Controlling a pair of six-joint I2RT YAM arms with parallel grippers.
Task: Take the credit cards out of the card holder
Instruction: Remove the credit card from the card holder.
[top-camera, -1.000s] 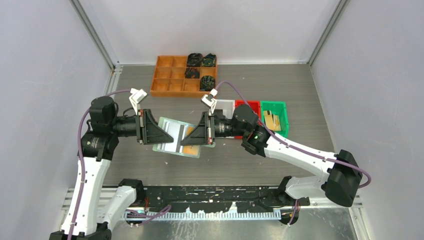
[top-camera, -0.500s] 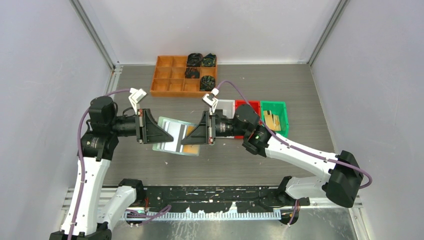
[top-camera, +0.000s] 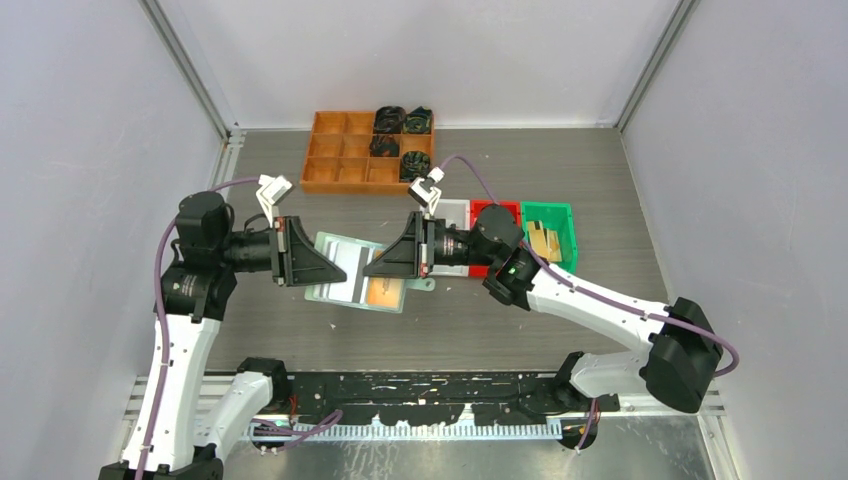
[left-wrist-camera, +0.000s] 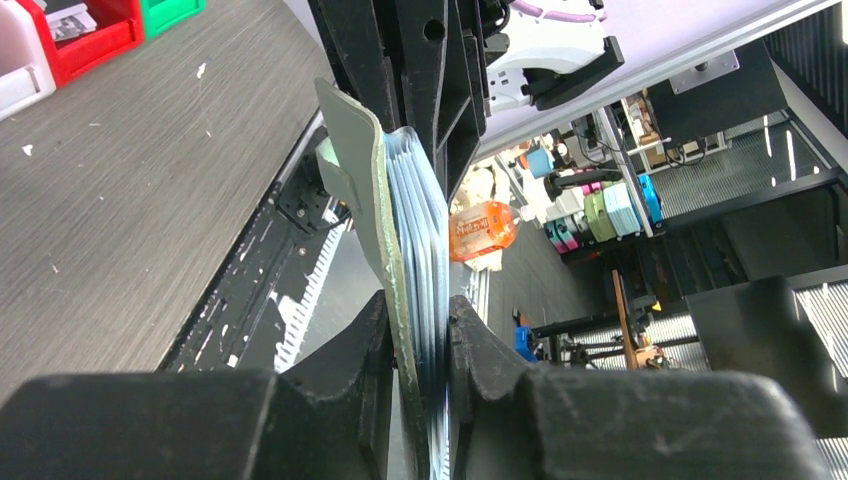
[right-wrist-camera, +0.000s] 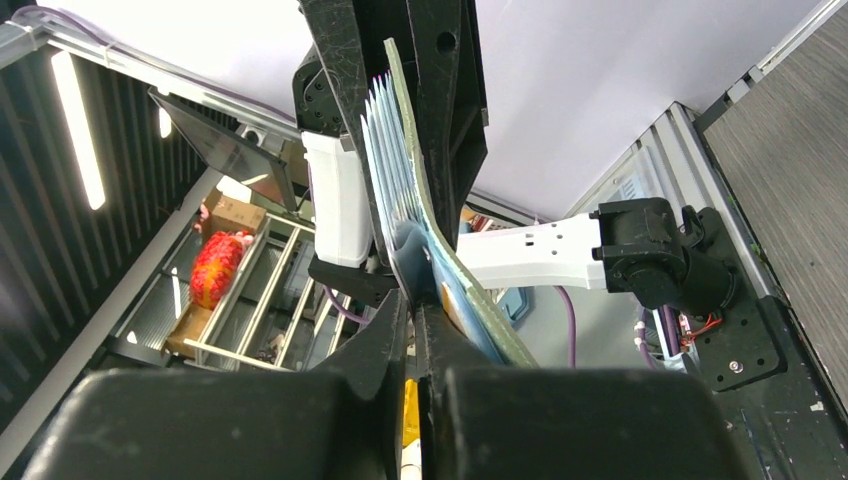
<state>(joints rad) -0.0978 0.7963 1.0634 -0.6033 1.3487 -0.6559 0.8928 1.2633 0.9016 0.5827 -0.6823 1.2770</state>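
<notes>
Clamping one end of the card holder (top-camera: 335, 248) above the desk (top-camera: 560, 180), left claw (left-wrist-camera: 418, 320) faces right claw (right-wrist-camera: 410, 320), pinched shut on the opposite end (orange card (top-camera: 383, 291) peeking beside).

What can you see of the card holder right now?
The card holder is a soft, pale sage-green bifold, opened out with its inside facing up. Edge-on in the wrist views, its cover bends slightly and a stack of light blue pockets fans off it. An orange card and a whitish card show inside. The left gripper pinches one end and the right gripper the other. It does not touch the table.
</notes>
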